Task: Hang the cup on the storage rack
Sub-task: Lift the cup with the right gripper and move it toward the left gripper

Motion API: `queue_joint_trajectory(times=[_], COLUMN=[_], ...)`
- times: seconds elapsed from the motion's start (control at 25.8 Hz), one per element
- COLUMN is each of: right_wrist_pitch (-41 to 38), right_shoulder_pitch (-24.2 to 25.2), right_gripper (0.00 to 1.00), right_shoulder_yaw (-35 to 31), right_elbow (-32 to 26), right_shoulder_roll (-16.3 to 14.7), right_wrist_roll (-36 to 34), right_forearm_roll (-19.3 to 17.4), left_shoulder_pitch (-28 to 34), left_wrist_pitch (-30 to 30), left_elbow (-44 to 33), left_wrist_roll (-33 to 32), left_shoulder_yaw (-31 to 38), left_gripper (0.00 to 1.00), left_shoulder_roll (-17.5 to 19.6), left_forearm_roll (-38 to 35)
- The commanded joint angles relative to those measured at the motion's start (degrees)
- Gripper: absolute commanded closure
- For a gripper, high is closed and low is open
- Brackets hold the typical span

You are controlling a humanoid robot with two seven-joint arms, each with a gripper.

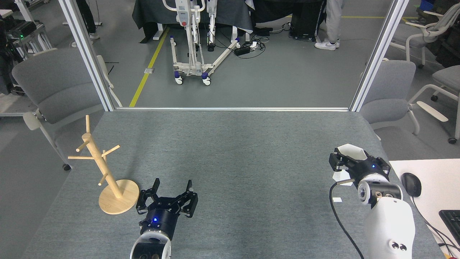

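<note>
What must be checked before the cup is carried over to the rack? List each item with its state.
1. Grip on the cup: ok, the right gripper is closed around its body.
2. Cup clear of the table: ok, it is raised.
3. Tab hole free to take a peg: cannot tell, the tab is hidden behind the gripper.
4. Storage rack: ok, it stands upright on its disc base with every peg bare.
5. Path across the table: not ok; the left gripper, open and empty, sits just right of the rack's base.
6. Small white scrap under the right arm: cannot tell what it is.
</note>
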Motion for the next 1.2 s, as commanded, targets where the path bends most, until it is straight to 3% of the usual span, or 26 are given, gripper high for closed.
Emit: queue_joint_trajectory(times=[0.0, 0.19, 0.31, 0.46, 0.7, 1.16], right_wrist_pitch=[6.8, 17.9, 28.1, 37.3, 38.5, 39.2], right_shoulder_pitch=[0.4, 0.4, -1.0, -1.9, -2.0, -0.3], right_gripper=[0.87, 0.89, 0.89, 0.87, 0.87, 0.89], right_shoulder_yaw=[2.2, 12.1, 19.5, 27.3, 28.2, 33.3], right_elbow=[-13.6, -19.8, -20.4, -23.1, -24.8, -23.9], right_shoulder_roll=[1.5, 5.1, 4.6, 3.5, 3.4, 4.0], right_wrist_roll=[9.7, 11.3, 13.2, 19.2, 19.9, 20.5], right_forearm_roll=[-1.1, -1.0, -1.0, -1.0, -0.8, 1.2], left_shoulder_pitch=[0.8, 3.7, 4.5, 3.1, -6.9, -21.2], left_wrist_pitch=[-0.6, -9.1, -10.0, -10.0, -10.0, -13.5], left_elbow=[-1.9, -8.6, -11.3, -11.2, -8.3, 5.6], left_wrist_roll=[0.3, 0.2, -0.3, -3.0, -10.2, -11.9], left_shoulder_yaw=[-0.4, -3.3, -10.5, -16.9, -23.3, -28.3], left_gripper=[0.01, 0.01, 0.01, 0.01, 0.01, 0.01], left_shoulder_roll=[0.6, 0.7, 0.7, -0.4, -2.9, -3.0], left_forearm_roll=[-0.1, -0.9, -3.1, -11.8, -13.0, -9.6])
